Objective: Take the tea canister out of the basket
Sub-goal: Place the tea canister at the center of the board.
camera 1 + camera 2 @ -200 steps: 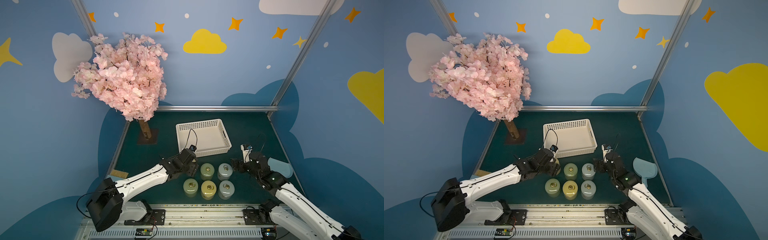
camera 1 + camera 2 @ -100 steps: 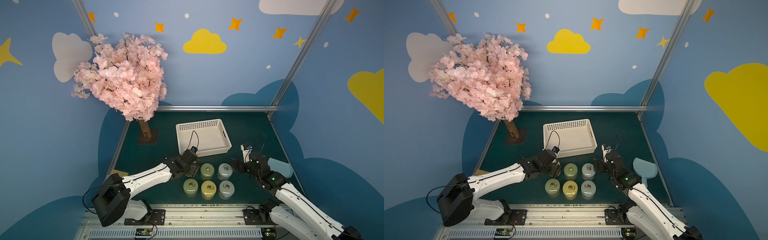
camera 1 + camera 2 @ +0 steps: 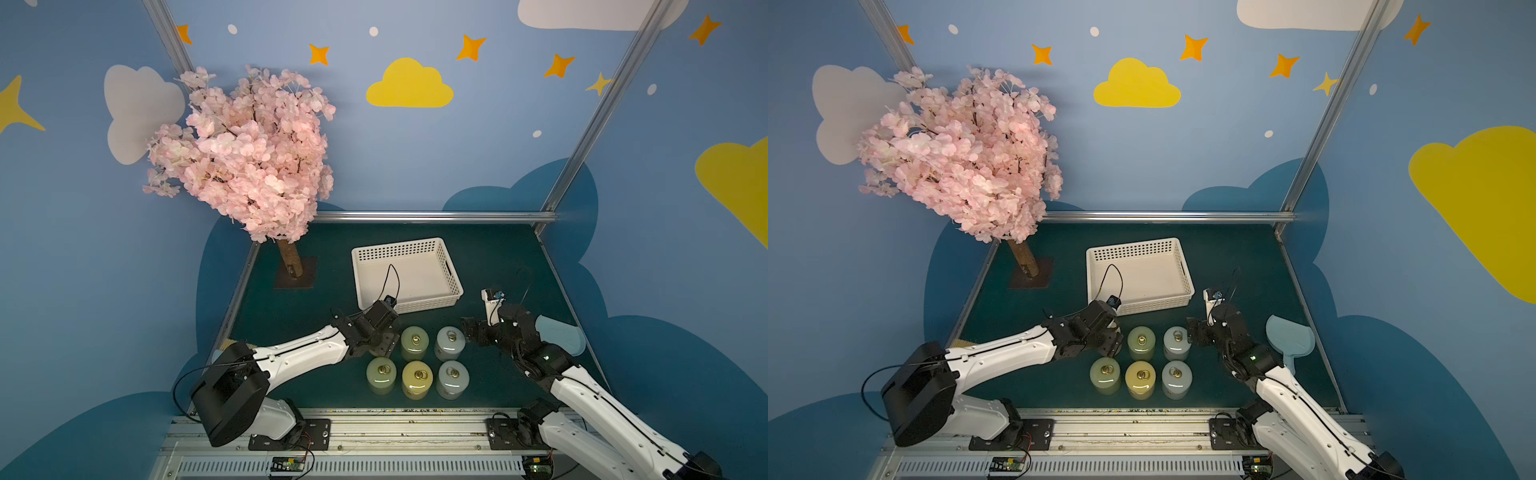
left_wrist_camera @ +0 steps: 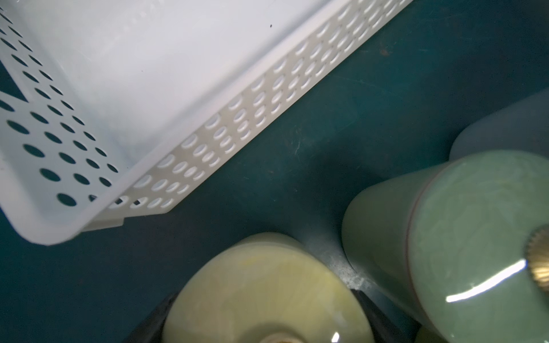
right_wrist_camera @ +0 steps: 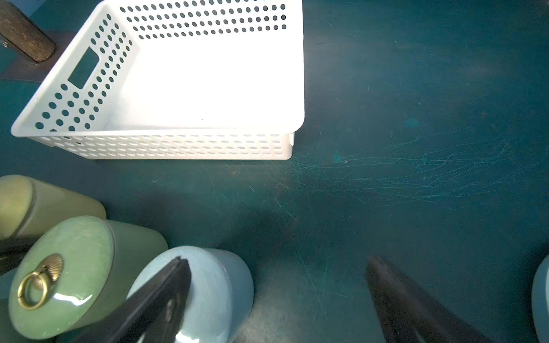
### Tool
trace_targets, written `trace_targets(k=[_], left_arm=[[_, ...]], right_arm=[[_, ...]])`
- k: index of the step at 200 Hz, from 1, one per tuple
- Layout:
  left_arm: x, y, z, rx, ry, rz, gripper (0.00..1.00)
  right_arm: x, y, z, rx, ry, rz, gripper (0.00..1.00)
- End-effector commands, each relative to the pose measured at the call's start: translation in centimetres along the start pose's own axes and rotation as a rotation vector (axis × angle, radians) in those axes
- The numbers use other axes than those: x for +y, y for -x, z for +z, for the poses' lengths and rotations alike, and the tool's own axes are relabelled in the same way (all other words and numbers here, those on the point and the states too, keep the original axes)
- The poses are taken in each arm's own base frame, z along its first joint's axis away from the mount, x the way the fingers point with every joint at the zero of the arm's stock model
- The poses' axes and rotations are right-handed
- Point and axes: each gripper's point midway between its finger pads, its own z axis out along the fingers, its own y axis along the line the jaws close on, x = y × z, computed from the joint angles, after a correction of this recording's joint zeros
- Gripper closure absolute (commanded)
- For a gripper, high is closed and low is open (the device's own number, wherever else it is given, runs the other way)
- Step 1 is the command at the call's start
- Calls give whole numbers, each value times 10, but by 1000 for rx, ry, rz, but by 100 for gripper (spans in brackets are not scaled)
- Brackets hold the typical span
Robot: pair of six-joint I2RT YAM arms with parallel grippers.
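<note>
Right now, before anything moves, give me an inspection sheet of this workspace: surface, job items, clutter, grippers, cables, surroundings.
Surface: dark green table, scratched.
Job's things: white basket empty; five canisters standing on the table outside it.
Clutter: pale blue scoop beside the right arm; blossom tree at back left.
Grippers: left gripper shut on a pale yellow canister; right gripper open, holding nothing.
Cables: black cable from the left wrist loops over the basket.
Surroundings: blue walls with clouds and stars.
</note>
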Motion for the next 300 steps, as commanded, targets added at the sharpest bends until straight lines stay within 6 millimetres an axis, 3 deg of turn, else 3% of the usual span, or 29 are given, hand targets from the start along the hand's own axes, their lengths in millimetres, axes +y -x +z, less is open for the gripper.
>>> trace_targets(k=[1, 117, 187, 248, 300], left_arm=[[-5, 26, -7, -81, -12, -24, 37], [-7, 28, -14, -78, -18, -47, 0], [-1, 40, -37, -138, -10, -78, 0], [31, 52, -69, -243, 79, -140, 0], [76, 53, -98, -429, 83, -248, 0]], right_arm=[[-1, 3, -1, -24, -4, 10, 2], [-2, 4, -2, -30, -8, 12, 2], [-6, 6, -5, -49, -25, 14, 2], [-16, 13, -13, -61, -79, 44, 2], [-23, 14, -16, -52, -89, 53, 2]])
